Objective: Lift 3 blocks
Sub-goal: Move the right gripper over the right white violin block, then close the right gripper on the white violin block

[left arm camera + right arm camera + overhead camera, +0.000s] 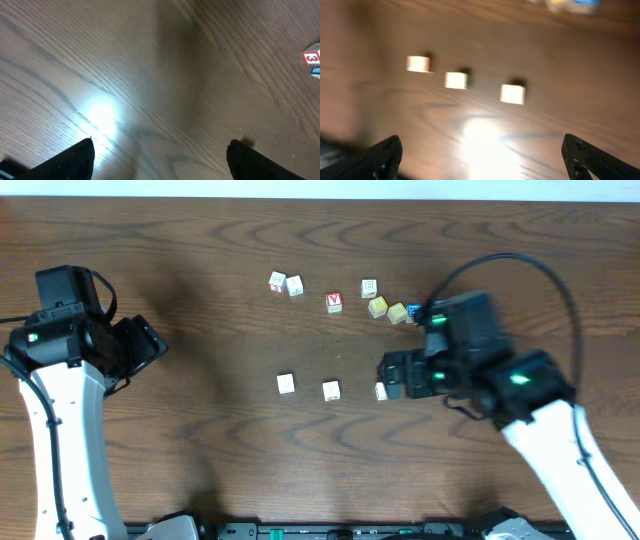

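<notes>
Three small cream blocks are lying in a loose row toward the front of the dark wood-grain table: the first block, the middle block and the third block. Each is sitting apart from its neighbour, all are of equal size, and their top faces are looking pale and plain from overhead, any marks being too small to make out. The right gripper is reaching in along the row with its jaws spread wide and clasping nothing, the third block sitting well below its fingers. The left gripper is hanging well apart from the row, its jaws likewise parted wide and empty. The overhead view is taking in a second line of cubes farther back: white letter cubes, a red-faced cube, yellow cubes and a blue cube close by the right arm. The blurred right wrist view is showing the three blocks as bright squares in a slanting line ahead of its dark fingers, the third block looming nearest, with glare on the wood. The left wrist view is taking in bare wood between its fingers and, at the picture's edge, a numbered cube bearing a red 3.
</notes>
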Available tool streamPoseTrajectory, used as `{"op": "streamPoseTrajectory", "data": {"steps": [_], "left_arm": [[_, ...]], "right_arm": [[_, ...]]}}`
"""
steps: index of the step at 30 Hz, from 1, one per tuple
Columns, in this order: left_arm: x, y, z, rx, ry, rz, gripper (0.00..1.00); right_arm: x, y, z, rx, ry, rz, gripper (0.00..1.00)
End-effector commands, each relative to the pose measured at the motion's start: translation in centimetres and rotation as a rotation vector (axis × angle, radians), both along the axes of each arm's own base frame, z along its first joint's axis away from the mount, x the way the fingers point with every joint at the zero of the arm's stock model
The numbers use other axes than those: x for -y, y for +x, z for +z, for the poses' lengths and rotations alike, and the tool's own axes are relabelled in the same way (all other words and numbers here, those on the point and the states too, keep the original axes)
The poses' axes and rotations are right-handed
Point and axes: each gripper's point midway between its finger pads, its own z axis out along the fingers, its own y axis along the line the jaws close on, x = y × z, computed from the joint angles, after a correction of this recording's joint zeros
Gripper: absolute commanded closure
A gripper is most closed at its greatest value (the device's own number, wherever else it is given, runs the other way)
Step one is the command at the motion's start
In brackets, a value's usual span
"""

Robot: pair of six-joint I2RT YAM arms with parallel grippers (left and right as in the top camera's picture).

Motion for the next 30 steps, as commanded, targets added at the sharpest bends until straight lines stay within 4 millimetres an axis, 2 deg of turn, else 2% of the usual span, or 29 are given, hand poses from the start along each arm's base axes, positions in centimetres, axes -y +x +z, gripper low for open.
{"op": "streamPoseTrajectory", "data": {"steps": [1, 5, 9, 15, 17, 22, 30], "left_arm": [[-0.2, 0.0, 0.3, 0.004, 0.003, 0.015, 0.15], [-0.2, 0.0, 0.3, 0.004, 0.003, 0.015, 0.15], [-0.2, 0.0, 0.3, 0.004, 0.003, 0.015, 0.15], [-0.2, 0.0, 0.3, 0.004, 0.003, 0.015, 0.15], [-0.2, 0.0, 0.3, 0.004, 0.003, 0.015, 0.15], [-0.2, 0.0, 0.3, 0.004, 0.003, 0.015, 0.15], [-0.2, 0.0, 0.3, 0.004, 0.003, 0.015, 0.15]], "right_arm": [[1.8, 1.7, -0.8, 0.067, -0.191, -0.157, 0.01], [0.1, 2.0, -2.2, 0.043, -0.193, -0.099, 0.01], [-0.7, 1.8, -5.2, -0.032, -0.234, -0.066, 0.02], [-2.7, 2.3, -10.8, -0.117, -0.264, 0.105, 0.18], [-2.8, 2.5, -12.3, -0.147, -0.282, 0.106, 0.27], [-2.2, 3.5, -14.8, -0.191, -0.302, 0.08, 0.28], [-1.5, 2.7, -18.3, -0.331, -0.289, 0.069, 0.36]]}}
